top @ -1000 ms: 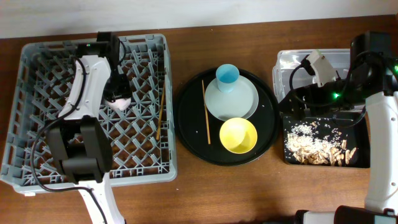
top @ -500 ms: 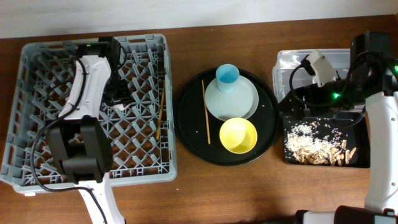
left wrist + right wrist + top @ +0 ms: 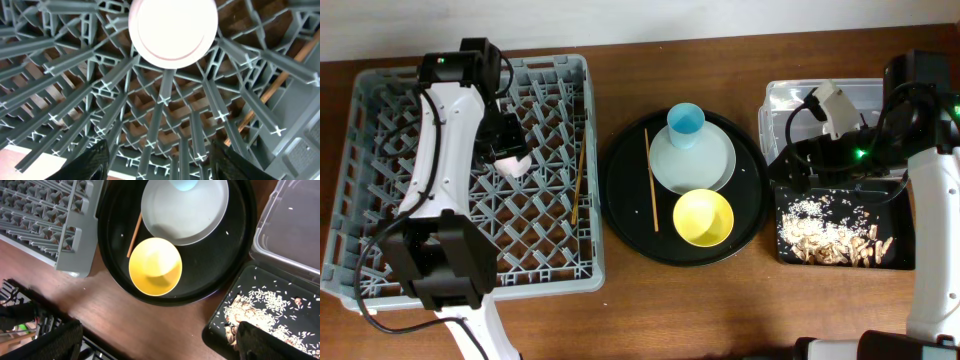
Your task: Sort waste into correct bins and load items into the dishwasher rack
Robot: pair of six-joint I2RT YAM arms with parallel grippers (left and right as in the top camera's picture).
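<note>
The pink cup (image 3: 172,32) stands mouth-down among the pegs of the dishwasher rack (image 3: 550,283), presumably to drain. Above it the left gripper (image 3: 161,162) hangs with jaws apart, empty. The right gripper (image 3: 160,342) gapes wide, empty, near the shallow black tray (image 3: 905,225). Everything rests on a brown wooden surface (image 3: 720,310), with a pale wall (image 3: 720,20) beyond.

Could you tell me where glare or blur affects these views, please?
Left wrist view: the pink cup is washed out nearly white; overhead view: evenly lit and sharp; right wrist view: the yellow bowl is sharp, the right gripper's fingers blurred.
</note>
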